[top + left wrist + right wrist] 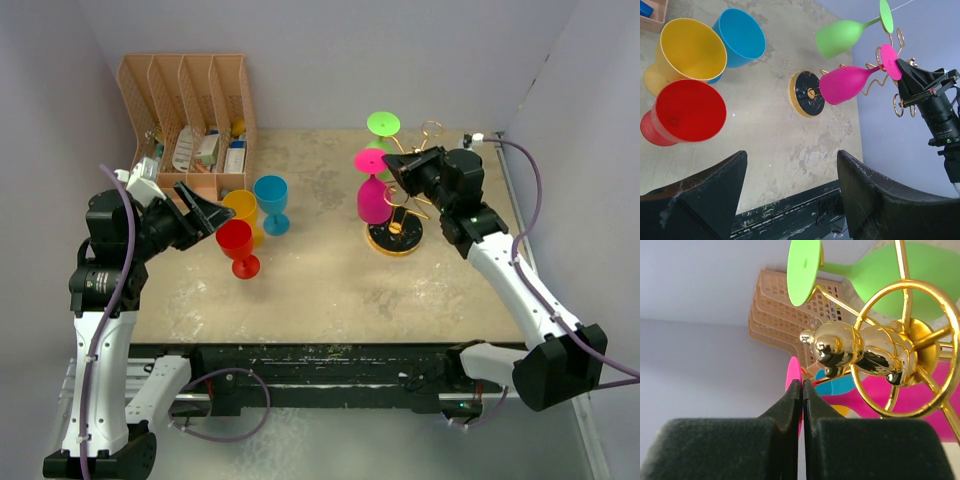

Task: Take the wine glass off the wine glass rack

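The right gripper (pixel 801 382) pinches the foot of the pink glass (pixel 373 198), which hangs upside down on the gold rack (pixel 396 238). The left gripper (pixel 208 212) is spread wide, near the red glass (pixel 237 243)

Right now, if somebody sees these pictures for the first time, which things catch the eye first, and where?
First the gold wine glass rack at the right, a pink wine glass and a green wine glass hanging upside down from it, the right gripper shut on the pink foot. Then the red glass, yellow glass and blue glass standing at the left, near the open left gripper.
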Available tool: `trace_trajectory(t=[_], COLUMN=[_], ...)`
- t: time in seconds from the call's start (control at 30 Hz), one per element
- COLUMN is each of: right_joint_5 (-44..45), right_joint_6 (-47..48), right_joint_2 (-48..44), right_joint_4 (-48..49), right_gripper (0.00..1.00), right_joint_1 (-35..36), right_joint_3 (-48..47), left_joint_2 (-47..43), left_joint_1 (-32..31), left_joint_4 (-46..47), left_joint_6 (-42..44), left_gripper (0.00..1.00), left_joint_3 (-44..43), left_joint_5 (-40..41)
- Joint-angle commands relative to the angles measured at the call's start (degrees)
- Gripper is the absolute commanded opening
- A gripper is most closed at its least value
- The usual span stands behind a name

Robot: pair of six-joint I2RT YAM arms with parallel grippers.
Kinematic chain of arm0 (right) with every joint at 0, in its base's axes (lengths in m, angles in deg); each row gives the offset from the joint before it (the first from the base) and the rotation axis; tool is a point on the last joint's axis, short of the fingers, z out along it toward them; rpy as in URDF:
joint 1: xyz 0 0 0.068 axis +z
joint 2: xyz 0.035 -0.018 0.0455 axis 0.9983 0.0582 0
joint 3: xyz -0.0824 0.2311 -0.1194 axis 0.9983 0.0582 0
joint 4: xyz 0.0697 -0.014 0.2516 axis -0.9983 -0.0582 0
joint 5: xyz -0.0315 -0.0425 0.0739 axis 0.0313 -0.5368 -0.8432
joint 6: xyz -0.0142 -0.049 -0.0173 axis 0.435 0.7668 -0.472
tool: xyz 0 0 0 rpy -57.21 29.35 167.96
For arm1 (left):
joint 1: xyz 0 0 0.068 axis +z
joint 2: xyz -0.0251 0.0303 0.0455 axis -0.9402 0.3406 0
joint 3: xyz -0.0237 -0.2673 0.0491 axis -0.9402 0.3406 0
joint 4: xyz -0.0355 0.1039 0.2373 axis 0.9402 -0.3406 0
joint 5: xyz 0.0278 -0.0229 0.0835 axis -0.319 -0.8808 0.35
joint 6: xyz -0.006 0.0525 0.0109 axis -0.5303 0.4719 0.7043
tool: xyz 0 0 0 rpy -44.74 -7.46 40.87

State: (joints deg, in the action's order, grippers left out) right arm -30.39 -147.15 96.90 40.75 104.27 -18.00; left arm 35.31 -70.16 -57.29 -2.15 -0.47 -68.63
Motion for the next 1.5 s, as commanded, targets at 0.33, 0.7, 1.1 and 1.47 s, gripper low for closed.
trace_trajectory(t=[0.33,0.7,1.1,1.47], right_joint_5=[10.3,7.4,9.0,11.0], right_joint_6=[-6.5,-5.5,-5.3,-10.1], right_joint_2=[-3.5,0.1,0.8,-0.3], right_joint_4=[11.4,15.3,13.8,18.6], right_gripper=[0.00,0.00,0.00,0.00], right_joint_1=[0.0,0.1,0.1,0.2], right_joint_3=[2.0,0.9,-0.6,3.4], left_joint_2=[-0.2,-0.7,-1.0,-1.1], left_joint_1=[-0.2,-0.2,-0.2,-0.2], left_joint_4=[1.9,1.6,1.9,2.6], left_joint_6=[0.9,0.9,0.5,-0.1], left_gripper=[0.75,0.75,0.75,0.75], left_joint_3=[-1.1,-0.8,-0.2,0.6], left_joint_5=[-0.4,-0.4,-0.6,-1.1])
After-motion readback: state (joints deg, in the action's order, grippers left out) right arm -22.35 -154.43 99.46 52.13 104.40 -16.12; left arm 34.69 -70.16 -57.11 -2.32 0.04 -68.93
